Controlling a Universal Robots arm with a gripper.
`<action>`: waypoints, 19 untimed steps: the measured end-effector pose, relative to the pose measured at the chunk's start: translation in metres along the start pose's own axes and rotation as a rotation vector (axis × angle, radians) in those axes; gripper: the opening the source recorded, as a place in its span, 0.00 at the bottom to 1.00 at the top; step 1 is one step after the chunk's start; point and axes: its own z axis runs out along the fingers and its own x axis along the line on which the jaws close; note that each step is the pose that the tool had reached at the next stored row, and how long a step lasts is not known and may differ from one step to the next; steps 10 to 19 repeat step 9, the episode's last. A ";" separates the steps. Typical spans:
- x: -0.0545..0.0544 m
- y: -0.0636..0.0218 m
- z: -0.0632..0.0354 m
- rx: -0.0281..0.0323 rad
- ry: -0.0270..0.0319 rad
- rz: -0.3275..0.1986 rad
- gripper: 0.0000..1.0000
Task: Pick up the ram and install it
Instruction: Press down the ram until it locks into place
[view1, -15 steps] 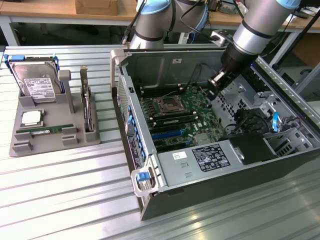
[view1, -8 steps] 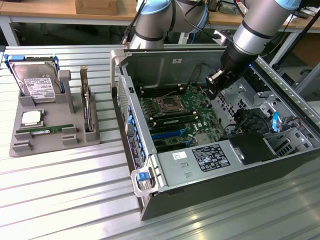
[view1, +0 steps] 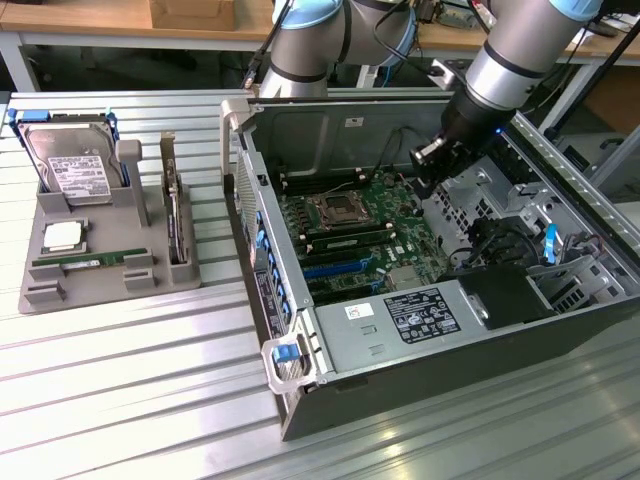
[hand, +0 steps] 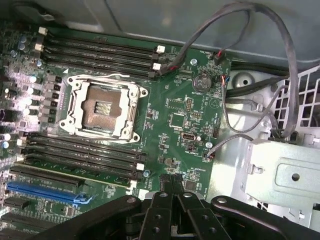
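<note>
Exterior view. An open computer case (view1: 400, 350) is being carried on a ribbed metal table (view1: 130, 400), lying on its side with the motherboard (view1: 360, 235) exposed. The arm (view1: 520, 55) is being reached down into the case from the far edge, and the gripper (view1: 428, 168) is being held just above the motherboard's far corner, near the drive cage (view1: 500, 200). The gripper fingers are being kept closed together, with nothing seen between them. A grey fixture tray (view1: 60, 285) is being carried near the table's edge at the exterior view's left. The ram (view1: 88, 261) is being held flat in a slot along the tray's near edge, well apart from the gripper. A processor (view1: 62, 236) is being held just behind the ram, a hard drive (view1: 70, 165) is being propped at the tray's far corner, and a card (view1: 172, 215) is being stood upright at the tray's other side.

Wrist view. The gripper (hand: 172, 192) is being seen from above, its black fingers (hand: 187, 210) being pressed together over the motherboard (hand: 175, 107). An empty CPU socket (hand: 102, 107) is being flanked by black slots (hand: 100, 52) on both sides. A blue slot (hand: 42, 192) is being seen beside them. Cables (hand: 280, 60) are being looped over the metal cage (hand: 280, 175).
</note>
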 end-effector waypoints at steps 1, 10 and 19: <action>0.000 0.0000 0.0000 -0.0014 -0.0016 0.024 0.11; 0.000 0.0000 0.0001 -0.0071 -0.0081 0.122 0.11; 0.000 0.0000 0.0001 -0.0071 -0.0081 0.122 0.11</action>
